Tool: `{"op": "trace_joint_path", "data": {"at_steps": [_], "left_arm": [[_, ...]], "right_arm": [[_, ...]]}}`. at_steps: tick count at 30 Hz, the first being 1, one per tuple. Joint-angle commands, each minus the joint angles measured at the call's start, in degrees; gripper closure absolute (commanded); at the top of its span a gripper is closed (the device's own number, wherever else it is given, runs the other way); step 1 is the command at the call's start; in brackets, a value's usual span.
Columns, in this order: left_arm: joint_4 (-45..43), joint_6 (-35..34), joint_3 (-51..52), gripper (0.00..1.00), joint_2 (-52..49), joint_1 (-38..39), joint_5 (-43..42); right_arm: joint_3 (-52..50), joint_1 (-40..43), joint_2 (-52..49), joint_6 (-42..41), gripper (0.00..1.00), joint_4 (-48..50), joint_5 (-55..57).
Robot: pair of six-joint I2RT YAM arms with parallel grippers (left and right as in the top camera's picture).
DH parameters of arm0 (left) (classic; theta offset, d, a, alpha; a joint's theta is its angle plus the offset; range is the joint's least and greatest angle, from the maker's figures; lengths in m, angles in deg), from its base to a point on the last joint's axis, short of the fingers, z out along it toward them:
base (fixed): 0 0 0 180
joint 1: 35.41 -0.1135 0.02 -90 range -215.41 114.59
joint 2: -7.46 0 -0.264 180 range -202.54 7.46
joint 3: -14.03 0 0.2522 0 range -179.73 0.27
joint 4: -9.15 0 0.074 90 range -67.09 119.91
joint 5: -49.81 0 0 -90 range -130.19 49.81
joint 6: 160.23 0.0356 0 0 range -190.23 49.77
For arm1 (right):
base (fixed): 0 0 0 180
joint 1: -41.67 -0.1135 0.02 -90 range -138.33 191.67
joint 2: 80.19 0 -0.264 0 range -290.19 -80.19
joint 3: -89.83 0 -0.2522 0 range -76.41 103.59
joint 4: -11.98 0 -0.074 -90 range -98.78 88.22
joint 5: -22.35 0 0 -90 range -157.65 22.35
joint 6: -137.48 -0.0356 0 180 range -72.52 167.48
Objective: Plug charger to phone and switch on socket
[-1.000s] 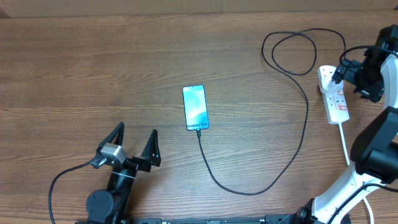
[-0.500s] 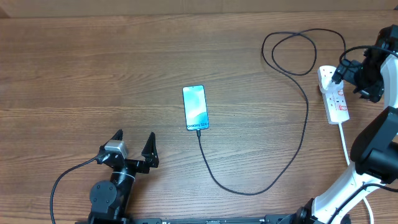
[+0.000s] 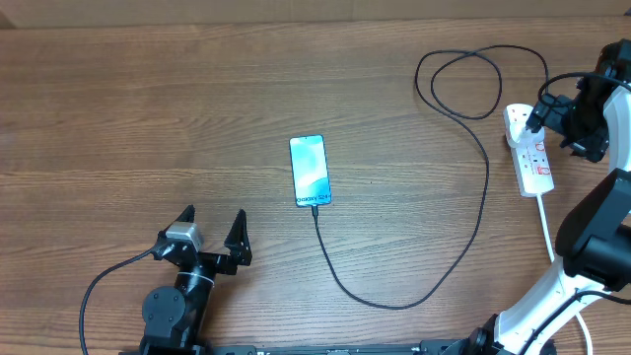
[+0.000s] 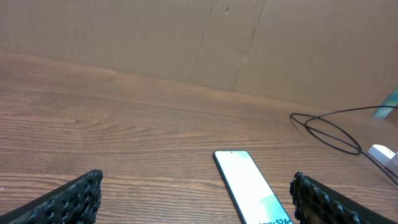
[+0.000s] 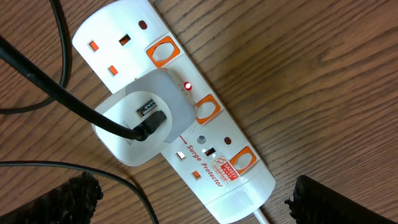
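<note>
The phone (image 3: 309, 171) lies screen up and lit at mid-table; it also shows in the left wrist view (image 4: 249, 185). The black charger cable (image 3: 483, 197) runs from the phone's near edge, curves right and loops back to the white socket strip (image 3: 532, 153). In the right wrist view its black plug (image 5: 147, 127) sits in a white adapter (image 5: 134, 134) on the strip (image 5: 214, 168), and a small red light (image 5: 187, 86) glows. My right gripper (image 5: 196, 198) is open above the strip, one finger each side. My left gripper (image 3: 212, 237) is open and empty, in front and left of the phone.
The strip's thick white cord (image 3: 545, 222) trails toward the front right, beside the right arm's base (image 3: 592, 247). A brown cardboard wall (image 4: 186, 37) stands along the table's far edge. Orange rocker switches (image 5: 207, 109) sit along the strip.
My left gripper has drawn back toward the table's front edge and moved lower, its jaws still open. The right arm, phone and cable have not moved.
</note>
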Motion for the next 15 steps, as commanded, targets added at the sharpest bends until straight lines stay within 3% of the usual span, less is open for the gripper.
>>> {"op": "trace_joint_path", "data": {"at_steps": [1,15], "left_arm": [[0.20,1.09,0.20,0.00,0.52,-0.35,0.83],[0.20,1.09,0.20,0.00,0.52,-0.35,0.83]], "right_arm": [[-0.17,0.15,2.03,0.22,0.00,0.22,0.50],[-0.17,0.15,2.03,0.24,0.00,0.22,0.50]]}}
